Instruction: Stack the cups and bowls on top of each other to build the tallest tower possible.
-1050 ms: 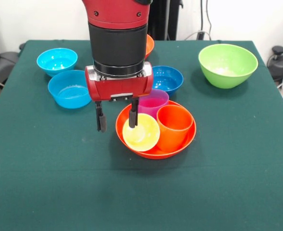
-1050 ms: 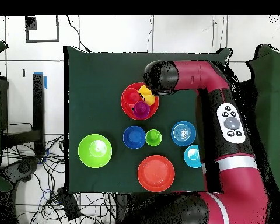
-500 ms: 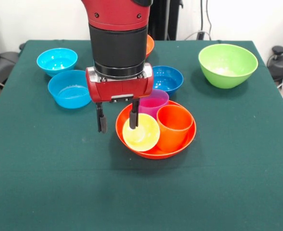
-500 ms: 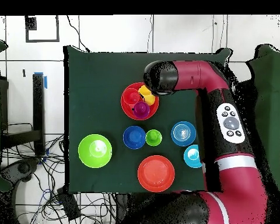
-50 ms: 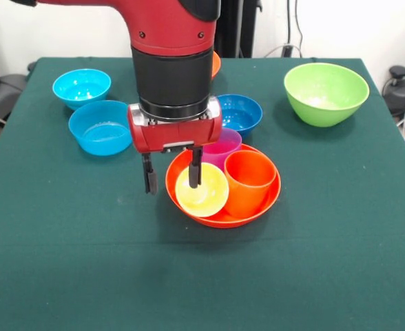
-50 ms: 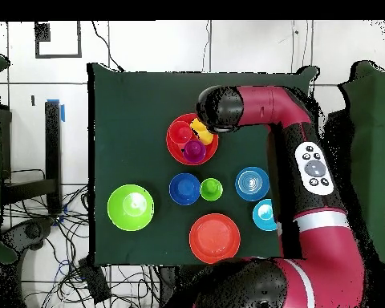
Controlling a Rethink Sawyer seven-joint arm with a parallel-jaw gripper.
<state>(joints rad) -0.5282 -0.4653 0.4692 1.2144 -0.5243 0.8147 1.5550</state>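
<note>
Covering most of both views, the green surface (image 5: 65,262) carries six bowls and four cups. On it is the lime green bowl (image 5: 326,93), standing alone at one corner. Two wider orange bowls follow: one (image 5: 223,200) holds three cups, while the other (image 6: 214,237) is almost wholly hidden behind the arm in the front view and shows fully only from overhead. Two light blue bowls (image 5: 81,87) (image 5: 100,127) sit just beside each other, and one small dark blue bowl (image 5: 238,112) stands beyond the loaded orange bowl.

Of the cups, the orange cup (image 5: 249,181), yellow cup (image 5: 202,189) and purple cup (image 5: 220,146) crowd together in that bowl; the yellow one is tilted, its mouth facing the camera. The green cup (image 6: 211,189) appears only from overhead, beside the dark blue bowl.

Smallest, the claw (image 5: 173,176) hangs spread, one finger in front of the yellow cup's mouth, the other outside the bowl's rim.
</note>
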